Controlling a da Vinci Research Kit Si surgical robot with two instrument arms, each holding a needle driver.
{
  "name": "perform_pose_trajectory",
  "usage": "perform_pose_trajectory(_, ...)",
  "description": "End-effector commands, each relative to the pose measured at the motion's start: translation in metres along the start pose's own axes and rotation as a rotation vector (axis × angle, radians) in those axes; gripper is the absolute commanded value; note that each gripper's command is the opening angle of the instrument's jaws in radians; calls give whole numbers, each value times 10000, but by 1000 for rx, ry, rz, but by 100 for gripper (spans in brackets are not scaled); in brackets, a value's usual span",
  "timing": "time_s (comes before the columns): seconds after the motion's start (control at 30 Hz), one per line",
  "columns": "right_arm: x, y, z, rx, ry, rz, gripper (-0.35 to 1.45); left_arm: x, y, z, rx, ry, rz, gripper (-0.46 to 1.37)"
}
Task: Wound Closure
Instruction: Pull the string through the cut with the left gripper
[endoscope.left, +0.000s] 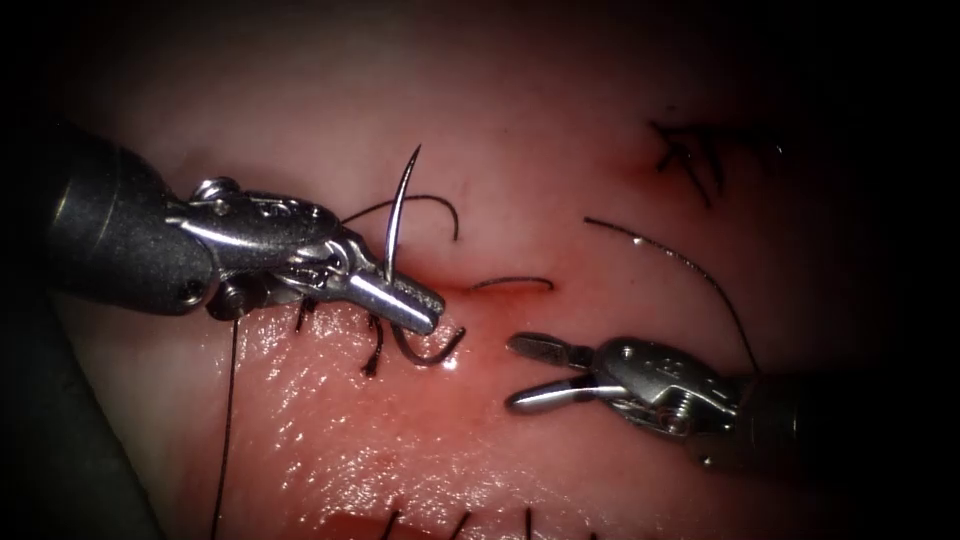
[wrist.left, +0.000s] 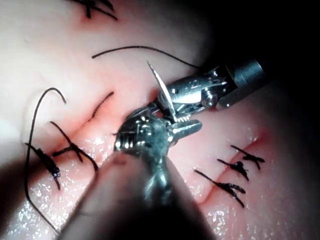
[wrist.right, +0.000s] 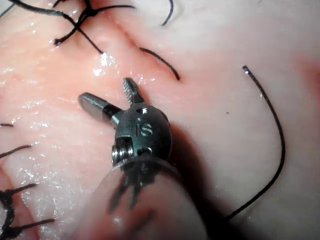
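We see left tool (endoscope.left: 400, 298) fingers clamping the needle (endoscope.left: 400, 215) mid-curve, clear of the tissue (endoscope.left: 330, 440), point toward 12 o'clock; right tool (endoscope.left: 540, 372) fingers wide, empty, at its 4 o'clock.

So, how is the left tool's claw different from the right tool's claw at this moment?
The left claw is shut on the needle, near mid-curve; the right claw is open and holds nothing. The left claw sits over the cut; the right claw sits just right of it, above the tissue. Both are silver needle drivers.
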Motion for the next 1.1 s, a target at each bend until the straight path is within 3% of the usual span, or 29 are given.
perform_pose_trajectory(0.03,0,0,0,1,0,0,93,-3,2,-4,17,8,39,-35)
perform_pose_trajectory(0.17,0,0,0,1,0,0,93,-5,11,-15,67,28,185,-35)
perform_pose_trajectory(0.23,0,0,0,1,0,-1,93,-4,15,-19,117,36,312,-35)
perform_pose_trajectory(0.27,-1,0,0,1,0,-1,93,-4,16,-19,121,38,323,-35)
perform_pose_trajectory(0.3,-1,1,0,1,0,-1,92,-4,18,-21,159,45,416,-35)
perform_pose_trajectory(0.57,-2,1,1,1,0,-1,91,-1,24,-26,272,86,677,-35)
perform_pose_trajectory(0.6,-2,1,1,1,0,-1,89,6,24,-31,298,93,756,-35)
perform_pose_trajectory(0.77,-3,3,1,0,0,-2,88,27,26,-47,379,123,867,-35)
perform_pose_trajectory(1.1,-4,5,2,0,0,-3,85,55,31,-76,476,186,985,-35)
